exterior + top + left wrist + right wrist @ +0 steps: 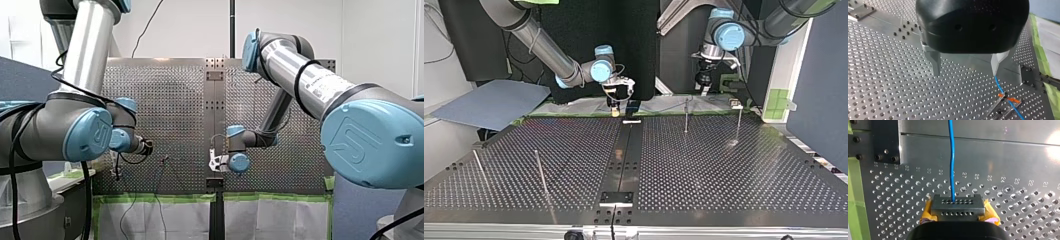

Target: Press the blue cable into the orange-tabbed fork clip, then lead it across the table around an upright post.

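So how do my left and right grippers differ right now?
My left gripper has bare metal fingers standing apart with nothing between them; my right gripper shows yellow pads and is shut on a dark, holed block that the blue cable runs from. The left hangs beside the orange-tabbed fork clip, which the cable crosses; the right has no clip in sight. Both have black bodies and sit close over the perforated table.

We see a blue cable [951, 157] ahead of our right claw [958, 207], whose pads [926, 213] are yellow. Our left claw [966, 73] is black; beside it the clip [1006, 96] has orange tabs. The silver counter [885, 75] is hole-dotted, edged in green tape [854, 202].
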